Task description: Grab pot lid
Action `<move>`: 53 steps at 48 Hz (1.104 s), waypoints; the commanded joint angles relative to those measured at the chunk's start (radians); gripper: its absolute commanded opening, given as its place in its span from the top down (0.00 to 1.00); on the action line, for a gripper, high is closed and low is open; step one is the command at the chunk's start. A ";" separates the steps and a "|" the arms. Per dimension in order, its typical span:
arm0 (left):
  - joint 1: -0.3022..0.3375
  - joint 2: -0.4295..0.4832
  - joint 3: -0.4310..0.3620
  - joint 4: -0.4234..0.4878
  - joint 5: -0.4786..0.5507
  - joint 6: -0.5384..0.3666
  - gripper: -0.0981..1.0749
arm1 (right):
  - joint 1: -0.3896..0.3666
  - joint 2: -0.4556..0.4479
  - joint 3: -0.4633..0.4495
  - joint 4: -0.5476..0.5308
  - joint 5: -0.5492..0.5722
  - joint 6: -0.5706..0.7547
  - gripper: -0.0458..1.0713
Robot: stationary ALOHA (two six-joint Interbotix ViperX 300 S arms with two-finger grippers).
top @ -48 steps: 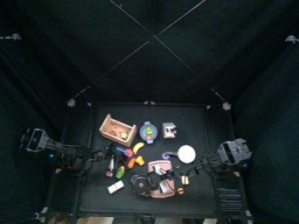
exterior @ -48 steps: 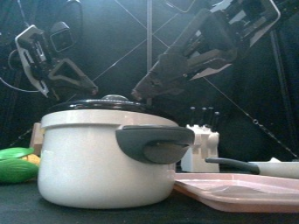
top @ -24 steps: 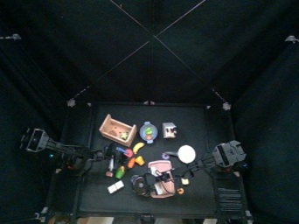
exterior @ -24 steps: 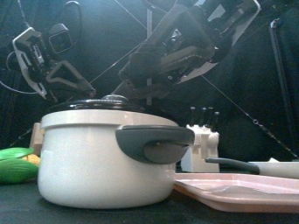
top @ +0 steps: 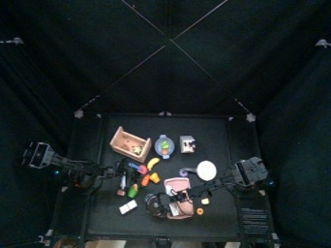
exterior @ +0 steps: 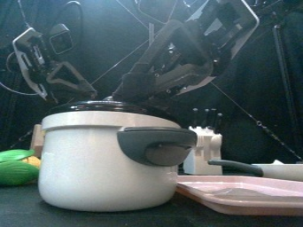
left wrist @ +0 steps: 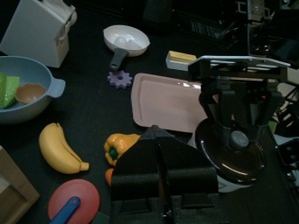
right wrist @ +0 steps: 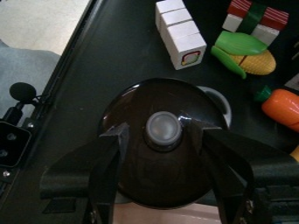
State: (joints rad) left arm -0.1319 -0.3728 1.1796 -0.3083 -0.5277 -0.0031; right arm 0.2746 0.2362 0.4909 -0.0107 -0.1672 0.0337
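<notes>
The pot lid (right wrist: 163, 136) is black with a grey knob (right wrist: 163, 129) and sits on a cream pot (exterior: 95, 160) at the table's front. My right gripper (right wrist: 163, 140) hangs just above it, open, with one jaw on each side of the knob and not touching it. In the front view the right gripper (exterior: 133, 87) stands right over the lid (exterior: 101, 105). The left wrist view shows the lid (left wrist: 233, 147) under the right gripper. My left gripper (left wrist: 170, 171) is shut and empty, low over the table left of the pot.
A pink tray (left wrist: 170, 101) lies beside the pot. A banana (left wrist: 59, 149), an orange pepper (left wrist: 121, 145), a bowl (left wrist: 26, 105), a white frying pan and a knife block lie around. White blocks (right wrist: 181, 35) lie left of the pot, and toy vegetables (right wrist: 247, 52) behind and left of it.
My right gripper has come down and to the left over the lid. The left arm has not moved.
</notes>
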 commanded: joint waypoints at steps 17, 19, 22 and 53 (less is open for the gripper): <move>-0.003 0.000 -0.009 0.000 -0.009 0.002 0.94 | -0.015 -0.017 -0.023 0.003 -0.003 0.005 0.28; -0.003 -0.002 -0.009 0.000 -0.009 0.002 0.94 | -0.017 -0.017 -0.023 0.003 -0.003 0.005 0.30; -0.003 0.000 -0.009 0.000 -0.011 0.002 0.94 | -0.020 -0.015 -0.025 0.003 -0.003 0.003 0.32; -0.003 -0.002 -0.006 -0.002 -0.011 0.000 0.94 | -0.026 -0.041 -0.029 -0.003 -0.003 0.003 0.35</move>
State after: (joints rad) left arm -0.1335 -0.3743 1.1827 -0.3083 -0.5292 -0.0031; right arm 0.2562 0.2408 0.4817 -0.0123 -0.1672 0.0383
